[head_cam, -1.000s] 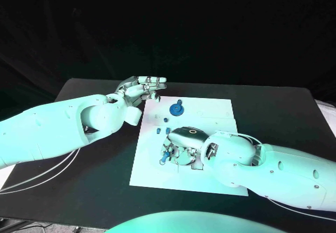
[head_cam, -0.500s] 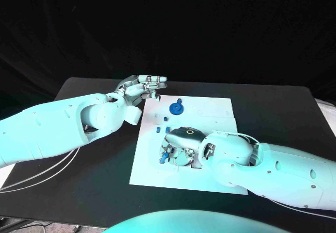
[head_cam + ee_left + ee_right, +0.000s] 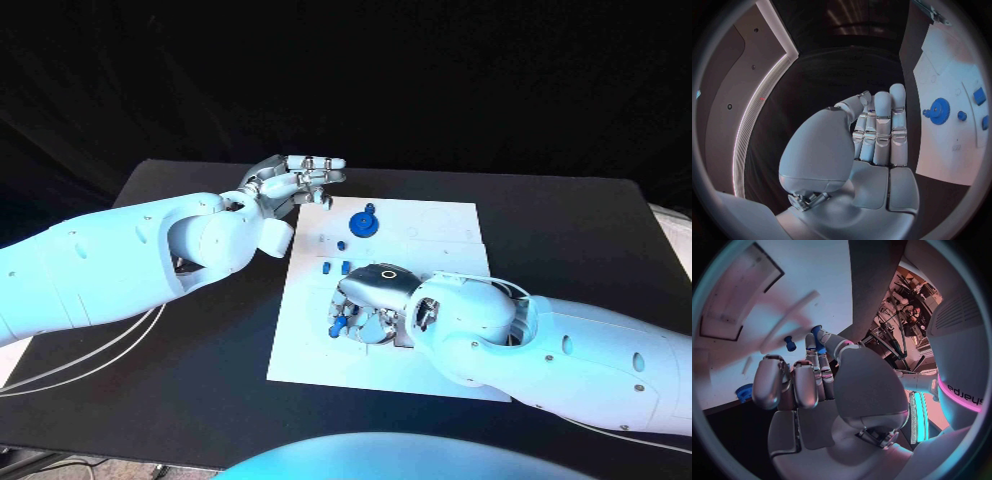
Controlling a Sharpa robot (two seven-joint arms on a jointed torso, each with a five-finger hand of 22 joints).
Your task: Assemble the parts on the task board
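Head view: the left hand hovers just off the task board's far left corner, fingers straight and pressed together, holding nothing. On the board near that corner lies a blue gear, with small blue pegs beside it. Mid-board, the right hand pinches a blue part between thumb and finger.

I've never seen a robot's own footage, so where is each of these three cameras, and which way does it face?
Head view: on the robot's head, looking down at the task board; both arms show.
Left wrist view: behind the left hand, facing past it to the board.
Right wrist view: behind the right hand, facing the board.
Shared: the blue gear shows in head and left wrist views.
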